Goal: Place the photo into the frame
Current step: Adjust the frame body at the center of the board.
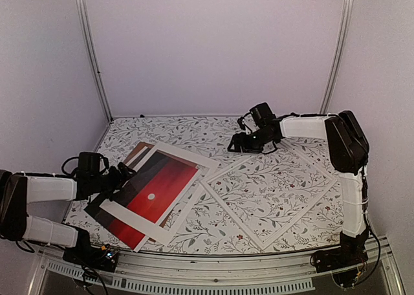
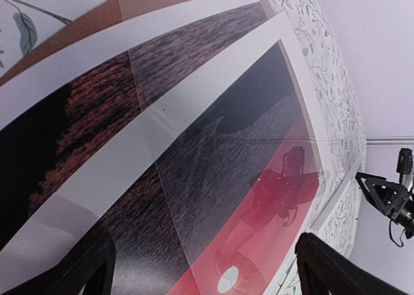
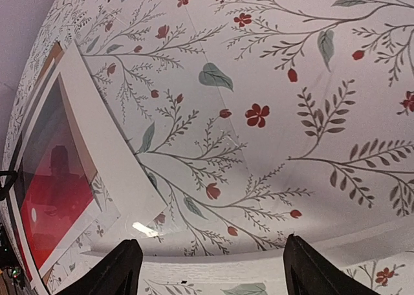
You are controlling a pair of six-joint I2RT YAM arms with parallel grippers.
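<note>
Likely limp, slick photo (image 1: pixel 165 178) lies just ahead of the gaping left gripper (image 1: pixel 124 171); pinch its nearest edge; right gripper (image 1: pixel 234 143) gapes too.

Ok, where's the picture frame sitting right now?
In the top view the frame lies flat on the right half of the table, just right of the photo and its white mat, its far corner by the jaws of the right arm.

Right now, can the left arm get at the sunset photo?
Probably yes. The open left gripper sits at the left edge of the photo, which sticks out from under the white window mat. Nothing stands between them, though the mat covers much of the print.
</note>
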